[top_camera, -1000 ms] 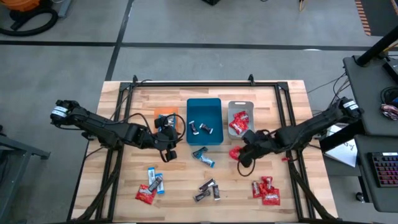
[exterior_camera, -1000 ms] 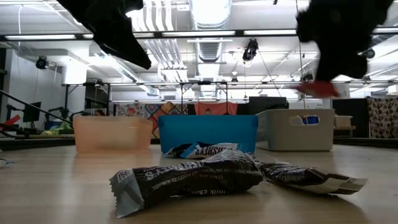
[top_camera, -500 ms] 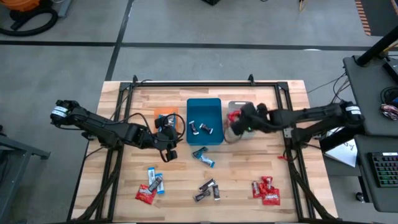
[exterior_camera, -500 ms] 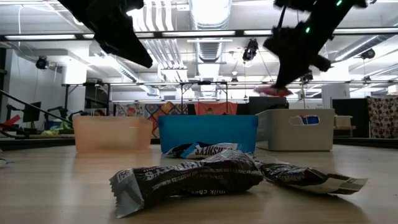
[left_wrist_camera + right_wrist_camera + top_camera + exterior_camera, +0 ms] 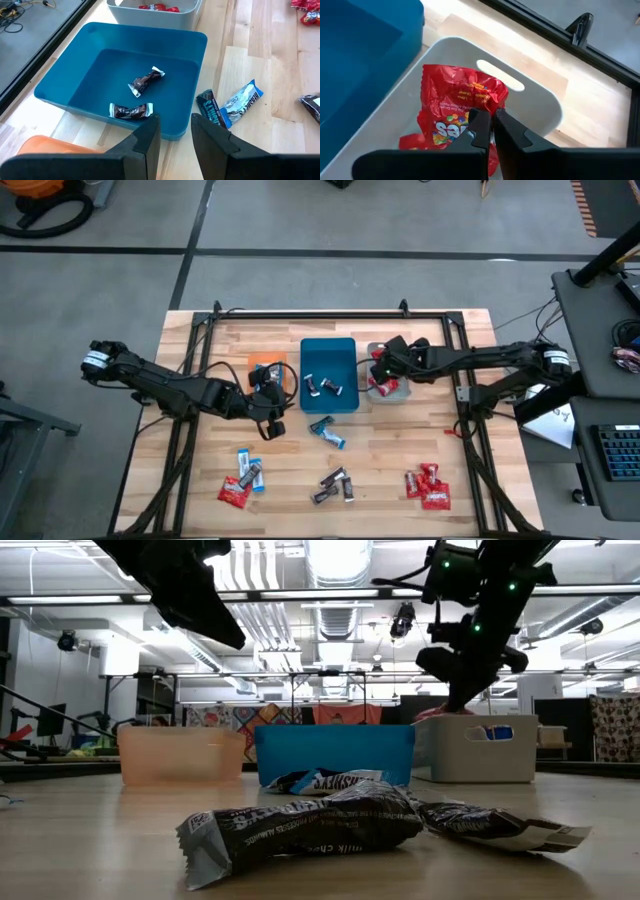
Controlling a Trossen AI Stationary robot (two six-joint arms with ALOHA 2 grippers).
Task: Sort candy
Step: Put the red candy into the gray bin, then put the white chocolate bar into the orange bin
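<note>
My right gripper (image 5: 380,367) hangs over the grey tray (image 5: 400,348), shut on a red candy packet (image 5: 462,100). More red candy (image 5: 412,142) lies in that tray. My left gripper (image 5: 176,131) stands open and holds nothing, above the table between the orange tray (image 5: 264,361) and the teal tray (image 5: 345,405). Two dark candies (image 5: 146,81) lie in the teal tray. A blue-and-white candy (image 5: 328,432) lies just near of it. Mixed candies (image 5: 241,477), dark ones (image 5: 335,485) and red ones (image 5: 428,486) lie along the near side. My right gripper pinches the red packet by an edge of its wrapper (image 5: 479,111) between its two fingers, coming slanting down from the table's right. The packet hangs below the fingers inside the grey tray's rim (image 5: 432,712). Whether it touches the candy beneath, I cannot tell.
The three trays stand in a row at the table's middle, orange (image 5: 180,755), teal (image 5: 335,752) and grey (image 5: 480,750). A black frame rail (image 5: 320,313) runs along the far edge. Bare wood lies between the trays and the near candy groups.
My right gripper has carried the red packet from the table just near of the grey tray toward the far edge, turning as it went. It now hangs over that tray, and the packet is at the tray's rim.
</note>
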